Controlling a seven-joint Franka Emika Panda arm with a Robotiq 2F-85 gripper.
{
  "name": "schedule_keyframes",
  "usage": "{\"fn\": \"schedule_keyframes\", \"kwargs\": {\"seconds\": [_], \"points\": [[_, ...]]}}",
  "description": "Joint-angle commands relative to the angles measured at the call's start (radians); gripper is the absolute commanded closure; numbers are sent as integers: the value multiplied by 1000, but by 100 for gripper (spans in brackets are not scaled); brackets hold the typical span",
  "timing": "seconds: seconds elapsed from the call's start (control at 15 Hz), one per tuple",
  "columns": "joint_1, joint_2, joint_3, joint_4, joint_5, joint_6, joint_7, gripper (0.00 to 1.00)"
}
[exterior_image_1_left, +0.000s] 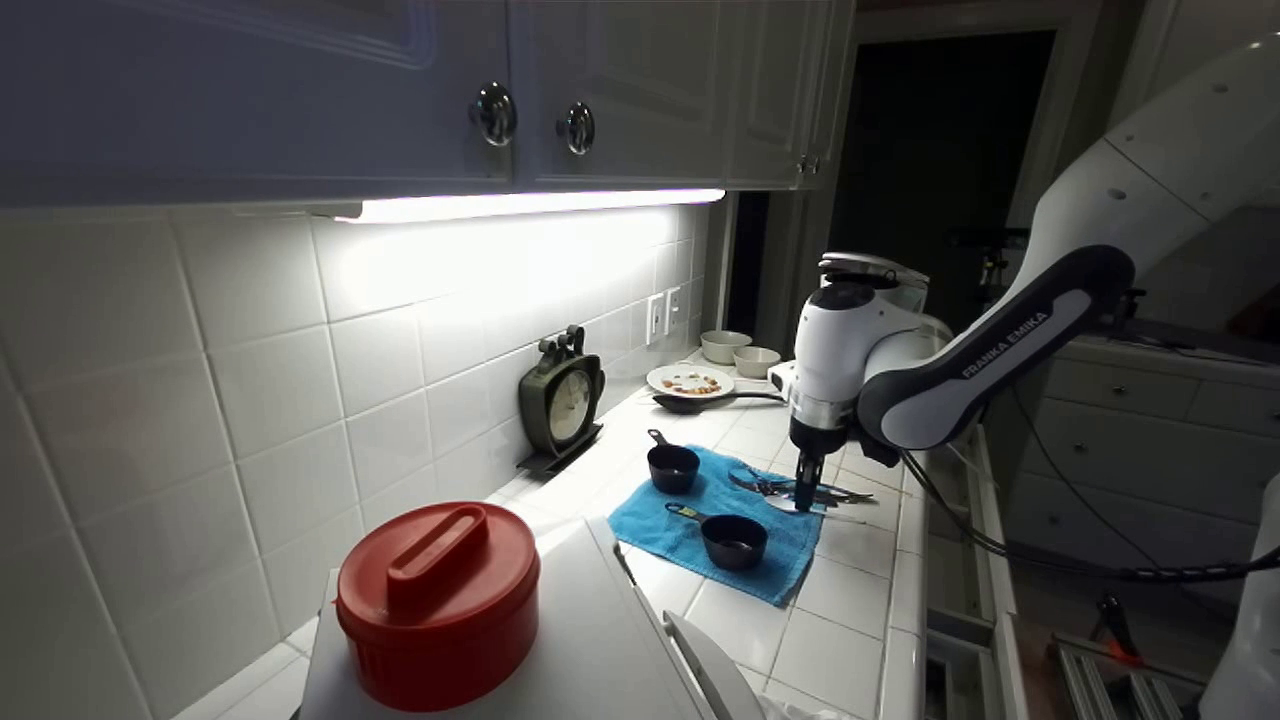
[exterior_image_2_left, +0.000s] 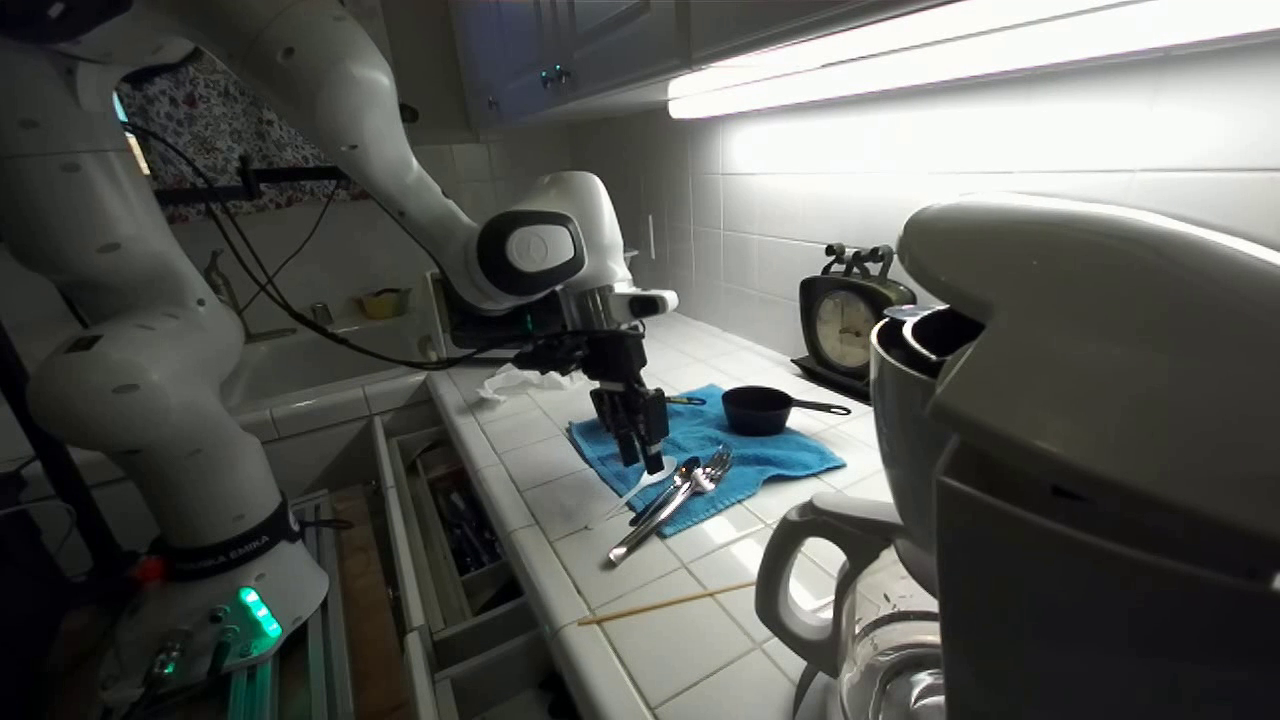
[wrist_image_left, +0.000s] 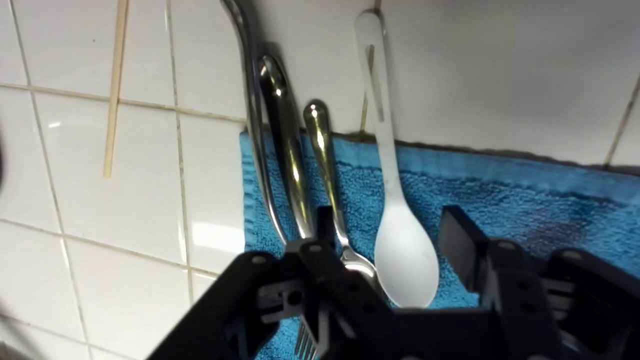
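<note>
Empty and well spread, the gripper (wrist_image_left: 392, 235) is being held with the white spoon (wrist_image_left: 397, 215) framed between its fingertips, bowl being cushioned by the blue towel (wrist_image_left: 500, 195), handle being pointed just shy of twelve o'clock in the wrist view.

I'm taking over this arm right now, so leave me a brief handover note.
Gripper: open, jaws empty, low over the blue towel.
White spoon: between the jaws in the wrist view, bowl on the towel, handle extending past its edge.
Metal cutlery: beside it, partly on the towel.
Done: spoon let go on the towel.
Left: the gripper is still over the spoon; moving away from it seems the likely next move.
</note>
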Motion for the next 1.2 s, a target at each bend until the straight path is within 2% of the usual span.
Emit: {"fn": "schedule_keyframes", "kwargs": {"seconds": [0.0, 0.13, 0.27, 0.6, 0.87, 1.13], "points": [[-2, -92, -4, -39, 97, 24, 4, 10], [2, -122, -7, -35, 201, 9, -12, 1], [5, -148, -12, -27, 294, -13, -38, 0], [8, -239, -23, -19, 427, -102, -66, 0], [8, -311, -32, -11, 483, -195, -93, 0], [1, -356, -34, -9, 482, -239, -89, 0]]}}
